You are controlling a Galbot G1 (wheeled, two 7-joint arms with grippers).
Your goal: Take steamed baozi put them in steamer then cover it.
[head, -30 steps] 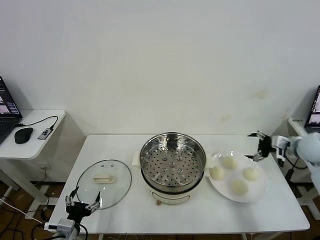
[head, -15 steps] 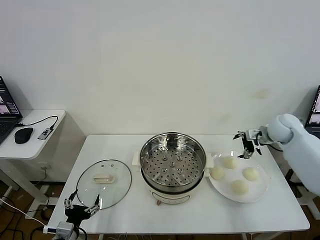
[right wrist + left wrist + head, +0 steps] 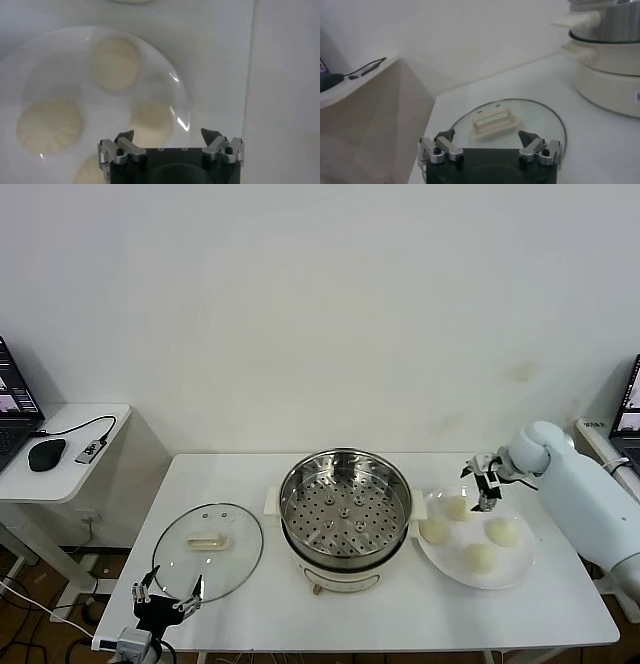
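Several cream-white baozi [image 3: 459,508] lie on a white plate [image 3: 510,568] at the right of the table. The steel steamer [image 3: 346,504] stands in the middle on its white base, its perforated tray bare. To its left the glass cover [image 3: 240,559] lies flat, handle [image 3: 209,539] up. My right gripper [image 3: 479,484] hangs open over the plate's far edge, just above the farthest baozi. The right wrist view looks down on the baozi [image 3: 116,62] and plate [image 3: 30,60] past the open right gripper [image 3: 168,134]. My left gripper [image 3: 168,596] waits open at the table's front edge, with the cover [image 3: 535,117] before it [image 3: 490,136].
A side table [image 3: 75,469] on the left carries a mouse [image 3: 46,454], a laptop and a cable. The steamer's side [image 3: 607,30] rises to the right of the cover in the left wrist view. Bare tabletop [image 3: 400,614] runs along the front.
My right gripper has come down lower over the plate's far side. The left gripper has hardly shifted.
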